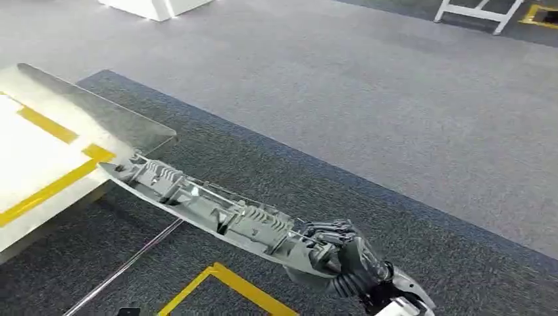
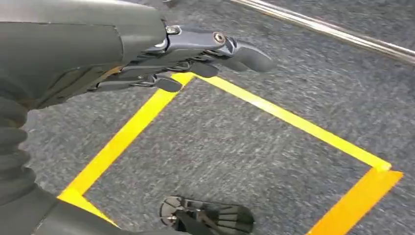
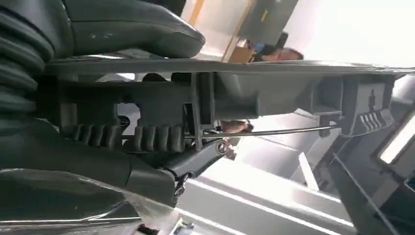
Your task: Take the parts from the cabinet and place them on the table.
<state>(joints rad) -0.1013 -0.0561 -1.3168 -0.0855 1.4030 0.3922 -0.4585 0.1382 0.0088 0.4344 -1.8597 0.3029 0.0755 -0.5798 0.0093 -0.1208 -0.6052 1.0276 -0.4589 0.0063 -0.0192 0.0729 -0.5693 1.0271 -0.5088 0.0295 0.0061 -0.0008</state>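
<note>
A long grey ribbed plastic part (image 1: 210, 210) is held level above the dark carpet, its far end reaching the corner of the table (image 1: 125, 128) at the left. My right hand (image 1: 342, 253) grips the part's near end, fingers wrapped over its ribs. In the right wrist view the same part (image 3: 274, 83) runs away from the right hand (image 3: 122, 127), thumb on one face and fingers under the other. My left hand (image 2: 195, 54) hangs over the floor with its fingers held out and nothing in them.
The table has a shiny metal rim and yellow tape lines (image 1: 46, 125). A yellow taped square (image 1: 230, 283) marks the dark carpet below the part; a metal rail (image 1: 125, 266) lies beside it. White furniture legs (image 1: 474, 13) stand far off on the lighter grey carpet.
</note>
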